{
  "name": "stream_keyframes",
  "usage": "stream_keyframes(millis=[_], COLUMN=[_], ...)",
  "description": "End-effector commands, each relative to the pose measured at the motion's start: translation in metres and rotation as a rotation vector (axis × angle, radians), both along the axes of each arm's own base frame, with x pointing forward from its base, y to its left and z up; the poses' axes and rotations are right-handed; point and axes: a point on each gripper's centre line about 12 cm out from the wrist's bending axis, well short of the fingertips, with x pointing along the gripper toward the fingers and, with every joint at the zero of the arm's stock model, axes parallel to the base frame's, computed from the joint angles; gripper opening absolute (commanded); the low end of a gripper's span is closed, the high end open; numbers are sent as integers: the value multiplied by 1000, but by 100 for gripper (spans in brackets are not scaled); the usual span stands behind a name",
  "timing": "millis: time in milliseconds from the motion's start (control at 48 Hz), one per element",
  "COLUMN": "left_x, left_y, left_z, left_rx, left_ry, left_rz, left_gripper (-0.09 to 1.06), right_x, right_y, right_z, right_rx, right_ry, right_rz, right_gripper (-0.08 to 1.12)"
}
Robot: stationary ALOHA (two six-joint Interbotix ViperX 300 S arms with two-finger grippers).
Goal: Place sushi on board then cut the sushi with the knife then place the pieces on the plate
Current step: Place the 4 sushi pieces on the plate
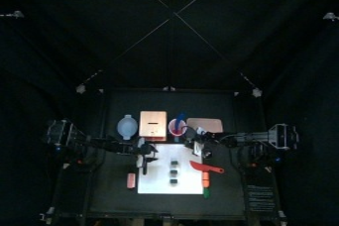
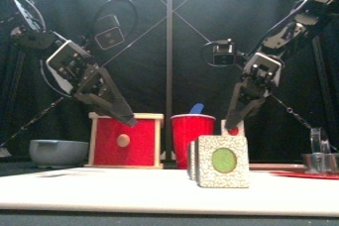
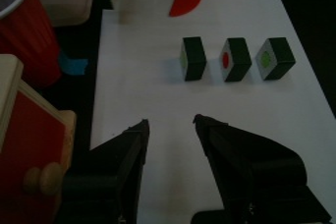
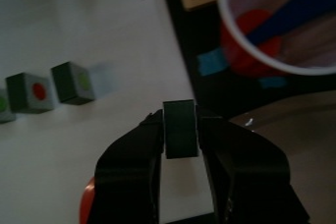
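Three dark green sushi pieces point(image 3: 237, 58) stand in a row on the white cutting board point(image 3: 197, 100), seen also from above point(image 1: 173, 174) and large in the front view point(image 2: 221, 161). My right gripper point(image 4: 180, 115) is shut on another dark sushi piece point(image 4: 180, 130), held above the board's right edge point(image 1: 199, 151). My left gripper point(image 3: 171, 125) hovers open over the board's left part point(image 1: 149, 152), with nothing between its jaws. The red knife point(image 1: 205, 169) lies on the board's right side. The pink plate point(image 1: 203, 124) lies behind the board at the right.
Behind the board stand a blue-grey bowl point(image 1: 126, 126), the wooden box with the red drawer point(image 2: 126, 141) and the red cup point(image 2: 192, 136) holding the blue knife point(image 4: 282, 22). A metal cutter point(image 2: 318, 158) sits at the right.
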Motion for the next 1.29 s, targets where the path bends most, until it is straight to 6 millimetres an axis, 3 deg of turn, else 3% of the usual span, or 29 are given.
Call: stream_keyframes(millis=[21, 188, 354, 521, 708, 854, 1104, 1292], left_x=[5, 5, 5, 4, 4, 4, 5, 5], left_y=[1, 0, 1, 1, 1, 1, 2, 2], left_z=[11, 11, 11, 10, 10, 10, 11, 11], left_rx=[-3, -3, -2, -3, -4, -8, -15, -21], left_ry=[-37, -37, -37, -35, -35, -35, -36, -38], left_rz=[5, 3, 4, 5, 6, 11, 19, 25], left_gripper=[80, 80, 80, 80, 80, 80, 80, 80], right_x=[-8, -18, -25, -27, -27, -14, 24, 43], right_y=[-23, -51, -67, -73, -71, -42, 27, 60], right_z=[10, 3, -10, -22, -17, -6, 15, 14], right_rx=[-18, -43, -42, -39, -41, -26, 20, 24], right_ry=[-20, 13, 60, 102, 89, 68, -12, -24], right_rz=[-64, -128, -168, -176, -169, -84, 96, 185], right_gripper=[55, 57, 68, 79, 83, 83, 83, 83])
